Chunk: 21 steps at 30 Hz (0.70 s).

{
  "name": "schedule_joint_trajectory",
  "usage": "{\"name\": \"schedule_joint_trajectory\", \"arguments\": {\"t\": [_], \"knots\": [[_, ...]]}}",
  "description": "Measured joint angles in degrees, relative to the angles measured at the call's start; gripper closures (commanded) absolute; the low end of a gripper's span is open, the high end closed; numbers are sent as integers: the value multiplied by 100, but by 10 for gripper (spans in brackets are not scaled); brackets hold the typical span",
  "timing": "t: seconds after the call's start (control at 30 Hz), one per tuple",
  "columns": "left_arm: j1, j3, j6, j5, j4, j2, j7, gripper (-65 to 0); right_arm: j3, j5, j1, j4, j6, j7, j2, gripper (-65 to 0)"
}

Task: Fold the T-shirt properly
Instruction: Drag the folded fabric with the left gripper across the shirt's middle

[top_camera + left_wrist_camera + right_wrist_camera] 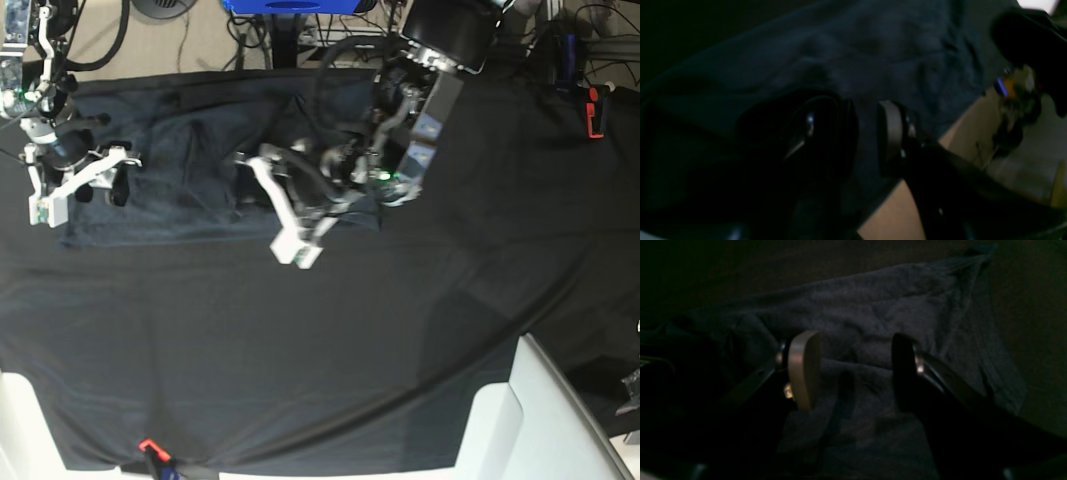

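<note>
wrist views: very dim, blurred | base view: brighter, evenly lit, sharper

The T-shirt (190,190) lies spread on the table covering (330,340), toward the far left part of the table in the base view. The right gripper (85,185) stands over the shirt's left end, fingers apart with cloth beneath them in the right wrist view (853,370). The left gripper (290,215) reaches in over the shirt's middle, near its front edge, fingers apart above the fabric in the left wrist view (867,136).
</note>
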Motion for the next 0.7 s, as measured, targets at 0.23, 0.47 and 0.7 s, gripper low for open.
{"name": "schedule_joint_trajectory", "arguments": {"t": [0.23,0.47,0.7], "knots": [[-284,374,0,2,-378,133,37,-227,0,2,0,0,0,2,0,-326],[-503,511,-17,4,-433,380,39,-224,0,2,2,0,0,4,0,-326],[-487,501,546,-33,260,-44,2,0,0,2,-2,0,0,4,9,-326]]}}
